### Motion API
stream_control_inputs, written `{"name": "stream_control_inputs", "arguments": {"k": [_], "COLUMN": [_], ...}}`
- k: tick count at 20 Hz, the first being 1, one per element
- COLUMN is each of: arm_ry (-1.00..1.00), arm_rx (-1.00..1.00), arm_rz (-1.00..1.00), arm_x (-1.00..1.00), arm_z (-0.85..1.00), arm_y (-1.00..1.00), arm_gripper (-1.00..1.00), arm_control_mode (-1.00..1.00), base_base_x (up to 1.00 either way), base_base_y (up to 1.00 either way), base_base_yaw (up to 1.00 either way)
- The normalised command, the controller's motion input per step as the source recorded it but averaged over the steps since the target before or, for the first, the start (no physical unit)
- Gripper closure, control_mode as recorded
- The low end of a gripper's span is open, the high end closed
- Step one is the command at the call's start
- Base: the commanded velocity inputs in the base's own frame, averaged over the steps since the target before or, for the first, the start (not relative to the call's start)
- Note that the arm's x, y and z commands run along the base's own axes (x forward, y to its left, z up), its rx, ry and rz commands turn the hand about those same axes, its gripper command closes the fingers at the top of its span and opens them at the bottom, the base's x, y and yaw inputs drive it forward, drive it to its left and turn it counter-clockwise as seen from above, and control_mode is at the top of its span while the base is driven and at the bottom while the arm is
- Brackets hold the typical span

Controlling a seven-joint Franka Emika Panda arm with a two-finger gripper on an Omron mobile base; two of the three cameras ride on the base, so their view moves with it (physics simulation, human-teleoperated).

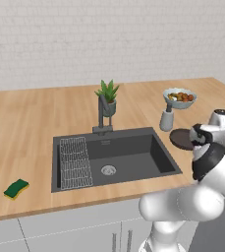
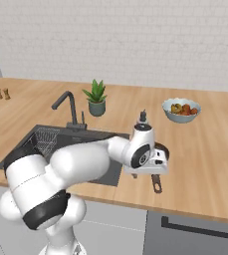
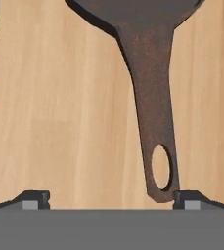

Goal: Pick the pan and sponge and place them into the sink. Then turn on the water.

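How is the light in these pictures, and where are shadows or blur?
Left base view: even, soft light; the sink basin is dark, the sponge slightly blurred. Right base view: the plant casts only a faint shadow. Hand view: the pan handle casts a narrow dark shadow; no glare.

The white arm rose from the base, bent at a dark elbow and reached toward 1 o'clock in the right base view, its wrist turned downward. The gripper [image 3: 111, 197] pointed straight down, jaws spread wide and holding nothing. In the hand view its dark fingertips [image 3: 35, 199] sat at 7 and 5 o'clock
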Motion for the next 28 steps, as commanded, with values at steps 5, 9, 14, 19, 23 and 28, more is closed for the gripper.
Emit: {"name": "stream_control_inputs", "arguments": {"k": [5, 9, 14, 19, 23, 28], "arm_ry": [0.0, 0.01, 0.03, 0.0, 0.02, 0.0], "arm_rx": [0.0, 0.0, 0.0, 0.0, 0.0, 0.0], "arm_rz": [0.0, 0.0, 0.0, 0.0, 0.0, 0.0], "arm_x": [0.21, 0.24, 0.32, 0.35, 0.16, 0.01], "arm_z": [-0.25, -0.34, -0.41, -0.29, -0.45, -0.65], "arm_y": [-0.38, -0.29, -0.23, -0.26, -0.15, 0.04], "arm_gripper": [-1.0, -1.0, -1.0, -1.0, 1.0, 1.0], "arm_control_mode": [-1.0, -1.0, -1.0, -1.0, -1.0, -1.0], "base_base_x": [0.0, 0.0, 0.0, 0.0, 0.0, 0.0], "base_base_y": [0.0, 0.0, 0.0, 0.0, 0.0, 0.0], "base_base_yaw": [0.0, 0.0, 0.0, 0.0, 0.0, 0.0]}}
